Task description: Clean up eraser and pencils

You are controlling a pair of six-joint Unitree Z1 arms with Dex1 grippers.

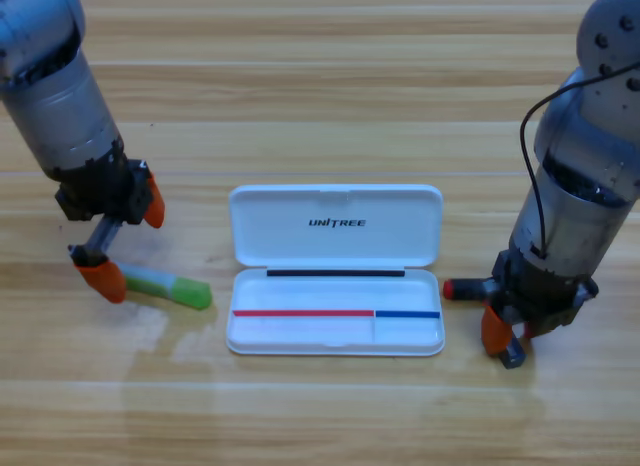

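The table (pixel 320 46) is of light wooden planks with the grain running left-right, and it fills the whole view; no room shows around it. A faint shiny patch lies on the wood below the left gripper.

In the middle lies the white case (pixel 335 271), open, lid folded back toward the top with UNITREE printed on it. The tray part, nearer the bottom, holds no pencil and no eraser.

The green bar (pixel 170 285) lies on the table left of the case, near it but apart, tilted a little, its right end lower. Its left end is beside the lower jaw of the left gripper.

The left arm comes in from the upper left corner. The left gripper (pixel 128 241) is low over the table with jaws spread wide, one orange jaw up near the wrist, the other down at the bar's left end; whether it touches the bar is not clear.

The right arm comes in from the upper right corner, w/ a black cable along it. The right gripper (pixel 495 326) points down to the table right of the case. The red stick (pixel 462 288) shows only by its left end, sticking out from under the gripper, just beside the case's right edge. If the jaws clench it, cannot tell, since the gripper body hides most of it.

The eraser, a small dark block, is seen at the right gripper's fingertips
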